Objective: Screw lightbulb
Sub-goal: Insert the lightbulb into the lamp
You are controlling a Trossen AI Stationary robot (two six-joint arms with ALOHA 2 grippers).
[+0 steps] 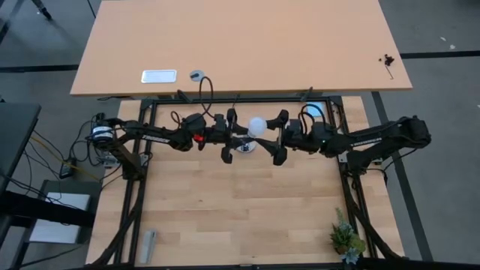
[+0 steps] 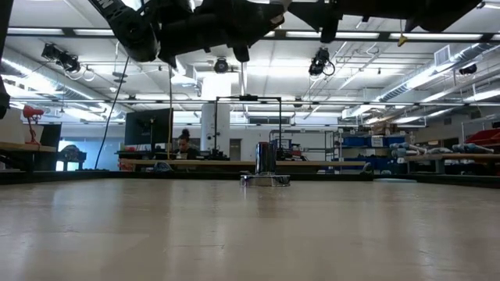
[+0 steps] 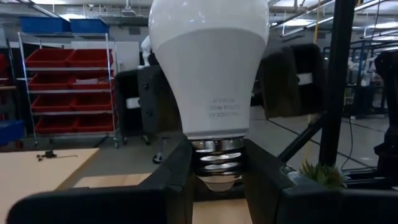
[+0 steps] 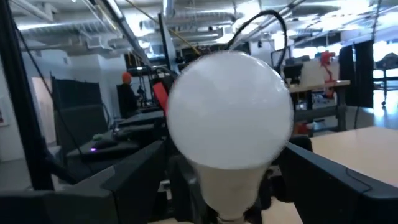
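Note:
The white frosted lightbulb (image 1: pixel 257 126) stands upright in the air between my two grippers, above the middle of the table. My left gripper (image 1: pixel 238 135) is shut on it. My right gripper (image 1: pixel 276 136) is open; its fingers (image 3: pixel 292 81) stand on either side of the bulb's glass (image 4: pixel 230 124) without touching it. The round silvery socket base (image 2: pixel 266 168) stands on the table below, partly hidden under the grippers in the high view (image 1: pixel 245 148). My left gripper pinches the bulb's silver threaded screw base (image 3: pixel 219 163) between its two fingers (image 3: pixel 180 171). The fingers come level from the table's left side. The bulb stands upright with the glass up, lifted clear of the table and of the socket.
A thin black cord (image 1: pixel 204 90) runs from the socket toward the far edge. A small potted plant (image 1: pixel 345 238) stands at the near right corner and a grey object (image 1: pixel 148 244) lies at the near left. A second table (image 1: pixel 240 37) lies beyond.

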